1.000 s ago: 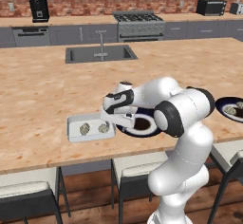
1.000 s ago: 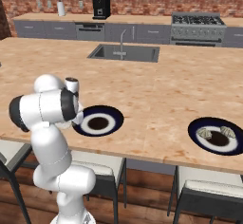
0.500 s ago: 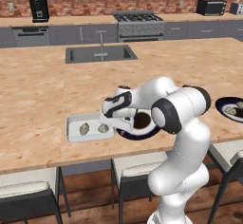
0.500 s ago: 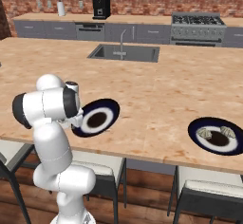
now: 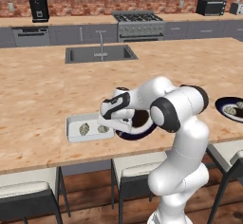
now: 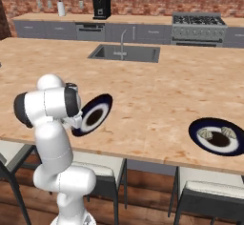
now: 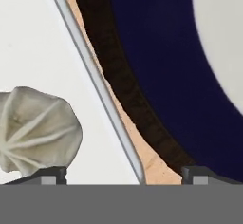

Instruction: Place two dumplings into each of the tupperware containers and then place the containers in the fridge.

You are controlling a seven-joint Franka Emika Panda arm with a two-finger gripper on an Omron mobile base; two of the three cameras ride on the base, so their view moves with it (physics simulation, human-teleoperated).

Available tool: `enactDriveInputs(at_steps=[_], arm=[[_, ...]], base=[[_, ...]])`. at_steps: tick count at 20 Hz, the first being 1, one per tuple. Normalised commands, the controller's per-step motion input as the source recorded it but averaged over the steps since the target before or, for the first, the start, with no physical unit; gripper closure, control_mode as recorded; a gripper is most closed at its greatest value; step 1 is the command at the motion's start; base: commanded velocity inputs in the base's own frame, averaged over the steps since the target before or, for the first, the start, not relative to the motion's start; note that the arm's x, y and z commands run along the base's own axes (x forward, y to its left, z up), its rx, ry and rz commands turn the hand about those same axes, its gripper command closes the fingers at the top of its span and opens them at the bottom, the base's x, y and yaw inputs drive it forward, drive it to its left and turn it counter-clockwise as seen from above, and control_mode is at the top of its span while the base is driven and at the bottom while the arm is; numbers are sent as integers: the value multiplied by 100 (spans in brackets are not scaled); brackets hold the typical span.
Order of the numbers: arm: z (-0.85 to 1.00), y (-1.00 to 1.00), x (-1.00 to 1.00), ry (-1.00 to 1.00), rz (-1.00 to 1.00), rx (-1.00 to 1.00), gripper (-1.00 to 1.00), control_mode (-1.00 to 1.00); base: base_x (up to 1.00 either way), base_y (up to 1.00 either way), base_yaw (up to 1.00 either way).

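Your white container (image 5: pixel 79 129) sat on the counter (image 5: pixel 33 99) with two dumplings (image 5: pixel 85 129) inside, close to the empty dark plate (image 5: pixel 141 122) on its right. Your gripper (image 7: pixel 124 174) straddled the container's right wall (image 7: pixel 95 80), fingers spread, gripping nothing. Closing carelessly, you risked pinching the near dumpling (image 7: pixel 35 129) or tipping the container against the plate rim.

The gripper (image 7: pixel 123 173) is straddling the whitish container's rim (image 7: pixel 90 66). A dumpling (image 7: pixel 35 130) is crowding the left fingertip at nine o'clock, and the dark blue plate (image 7: pixel 156 61) is pressing close at three o'clock, leaving a thin strip of counter (image 7: pixel 147 156) between.
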Motion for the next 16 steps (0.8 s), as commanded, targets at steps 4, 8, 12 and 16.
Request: enactDriveInputs(at_steps=[4,8,12,16], arm=[[-16,9,0,0,0,0,100,-100],[0,0,0,0,0,0,100,-100],[0,0,-4,0,0,0,100,-100],[0,0,-15,-1,0,0,100,-100]], base=[[0,0,0],[0,0,0],[0,0,0],[0,0,0]])
